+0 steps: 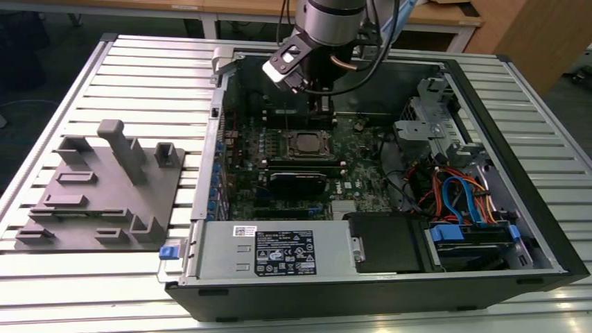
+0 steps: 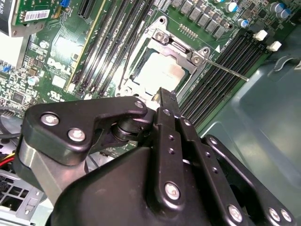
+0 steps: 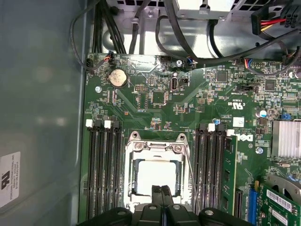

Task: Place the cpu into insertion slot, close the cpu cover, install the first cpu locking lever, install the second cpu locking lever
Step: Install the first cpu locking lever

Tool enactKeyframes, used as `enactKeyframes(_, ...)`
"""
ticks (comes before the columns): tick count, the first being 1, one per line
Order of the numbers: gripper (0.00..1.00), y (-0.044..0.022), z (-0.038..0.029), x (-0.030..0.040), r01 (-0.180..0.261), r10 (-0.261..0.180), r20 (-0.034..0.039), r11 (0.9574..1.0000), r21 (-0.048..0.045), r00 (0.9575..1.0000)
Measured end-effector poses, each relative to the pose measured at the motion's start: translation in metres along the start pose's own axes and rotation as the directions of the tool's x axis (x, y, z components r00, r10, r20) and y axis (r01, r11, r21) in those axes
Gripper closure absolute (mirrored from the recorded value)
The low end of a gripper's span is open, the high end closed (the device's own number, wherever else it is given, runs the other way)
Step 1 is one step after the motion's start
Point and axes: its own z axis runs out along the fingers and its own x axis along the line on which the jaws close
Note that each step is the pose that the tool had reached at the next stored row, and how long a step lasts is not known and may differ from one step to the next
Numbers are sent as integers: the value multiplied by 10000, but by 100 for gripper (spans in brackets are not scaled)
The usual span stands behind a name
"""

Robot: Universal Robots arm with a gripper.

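Your gripper [image 3: 162, 189]: both black fingers are pressed flat together, with no gap and nothing held between them. In both wrist views the tips sit just over one edge of the cpu [image 3: 157, 174]. You cannot tell whether they touch it.

Cpu: a flat square with a pale silver-grey matte metal top, lying level in the insertion slot [image 3: 129, 186]. The cpu cover [image 3: 157, 149], a thin dark-silver frame with a square window, lies down over it, and the cpu top shows through the window. You can see two screw heads at one end of the frame.

One thin bare-metal lever [image 2: 226, 70] slants out from a corner of the frame across the long black memory slots [image 3: 101, 169]. It is not tucked along the frame.

Board [image 3: 155, 101]: green, glossy and densely populated. A round silver coin battery [image 3: 117, 77] lies beyond the slot.

Exterior view, with the slot as dial centre:
- 12 o'clock: the gripper, over the board.
- 6 o'clock: a grey power supply box [image 1: 277, 253] with a black label.
- 4 o'clock: a bundle of orange, blue and black cables [image 1: 458, 194].
- About 9 o'clock: a grey moulded fixture block [image 1: 102, 187] with upright posts, just outside the open black case [image 1: 370, 302].

Case and block both rest on a pale ribbed metal table [image 1: 138, 76].
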Motion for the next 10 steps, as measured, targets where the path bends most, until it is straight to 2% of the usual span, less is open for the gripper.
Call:
enactKeyframes(5, 90, 0, -33, 1, 0, 0, 0, 10000, 0, 10000)
enactKeyframes(10, 90, 0, -38, 1, 7, -7, -1, 10000, -1, 10000)
